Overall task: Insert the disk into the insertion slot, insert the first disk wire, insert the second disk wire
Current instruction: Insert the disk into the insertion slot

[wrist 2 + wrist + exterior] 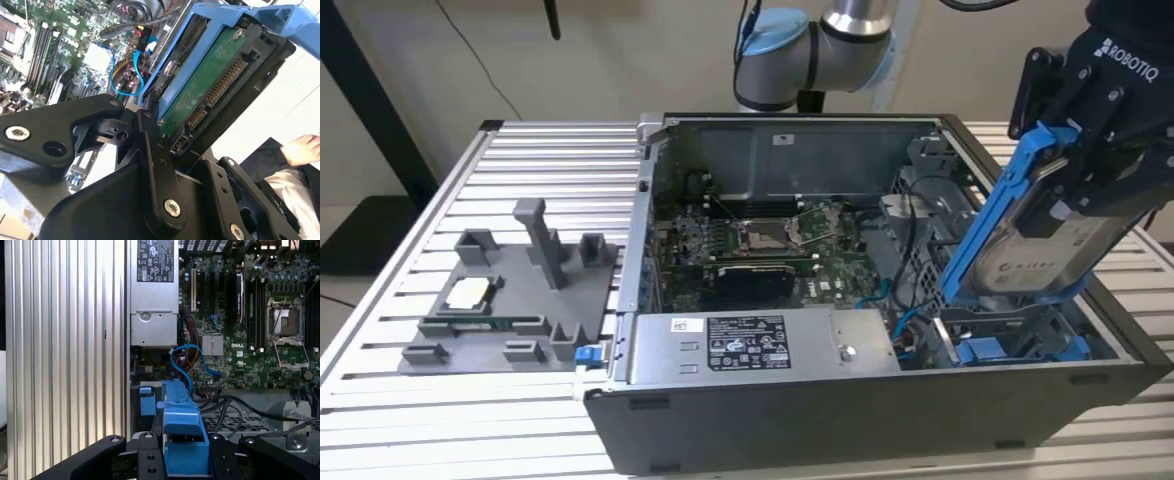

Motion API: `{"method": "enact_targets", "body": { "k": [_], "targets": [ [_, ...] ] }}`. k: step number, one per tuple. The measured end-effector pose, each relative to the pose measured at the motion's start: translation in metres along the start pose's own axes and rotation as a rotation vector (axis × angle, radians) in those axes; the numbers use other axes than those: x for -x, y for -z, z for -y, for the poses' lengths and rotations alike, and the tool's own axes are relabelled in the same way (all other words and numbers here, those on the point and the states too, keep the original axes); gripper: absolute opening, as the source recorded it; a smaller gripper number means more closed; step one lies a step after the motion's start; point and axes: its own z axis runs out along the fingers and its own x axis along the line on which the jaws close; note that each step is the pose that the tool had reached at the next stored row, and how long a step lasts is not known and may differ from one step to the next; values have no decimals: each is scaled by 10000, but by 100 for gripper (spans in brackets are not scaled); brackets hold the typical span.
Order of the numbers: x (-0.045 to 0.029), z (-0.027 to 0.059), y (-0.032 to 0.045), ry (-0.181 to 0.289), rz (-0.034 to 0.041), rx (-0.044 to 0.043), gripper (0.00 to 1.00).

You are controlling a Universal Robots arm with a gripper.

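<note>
Gripping the disk [1047, 250] by its blue frame, the hand [1074, 170] is closed on it and holds it tilted over the open case [854, 420]. The disk's lower end is at the drive bay [1014, 335] in the case's corner at the exterior view's right, past the power supply [747, 345]. In the second wrist view the disk's [210, 95] green board and connectors show between the black fingers [60, 130]. In the first wrist view its blue frame [182, 430] hangs over the case's drive bay, beside a looped blue cable [185, 365], while the case lies on the ribbed worktop [400, 400].
</note>
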Motion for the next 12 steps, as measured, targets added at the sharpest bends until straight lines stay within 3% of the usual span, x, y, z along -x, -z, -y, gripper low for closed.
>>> {"method": "enact_targets", "body": {
  "k": [12],
  "targets": [
    [-1,2,-40,0,-1,0,33]
  ]
}}
